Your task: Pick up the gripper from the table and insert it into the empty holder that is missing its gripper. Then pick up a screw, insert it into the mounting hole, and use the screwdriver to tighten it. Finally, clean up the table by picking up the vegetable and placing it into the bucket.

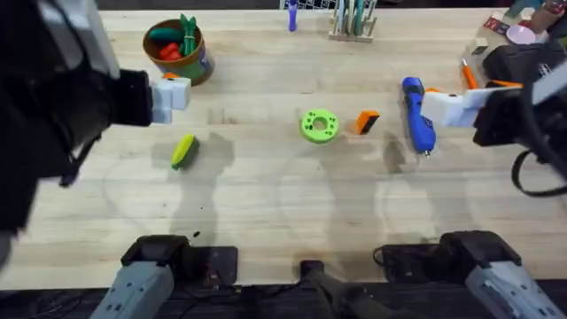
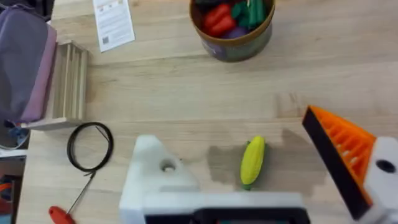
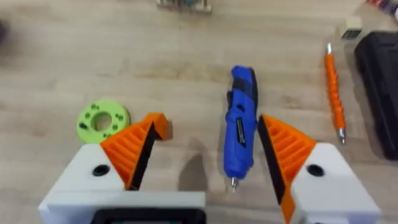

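The orange gripper lies on the table beside a green disc; it also peeks out behind a fingertip. My left gripper is open above the yellow-green vegetable. One of its fingers is a bare white holder, and the other carries an orange pad. My right gripper hangs open over the blue screwdriver. The bucket stands at the far left with toy vegetables in it. The screw is out of view.
A slim orange tool and a black case lie at the right. Beside the left arm are a red-handled tool, a black cable loop and a wooden rack.
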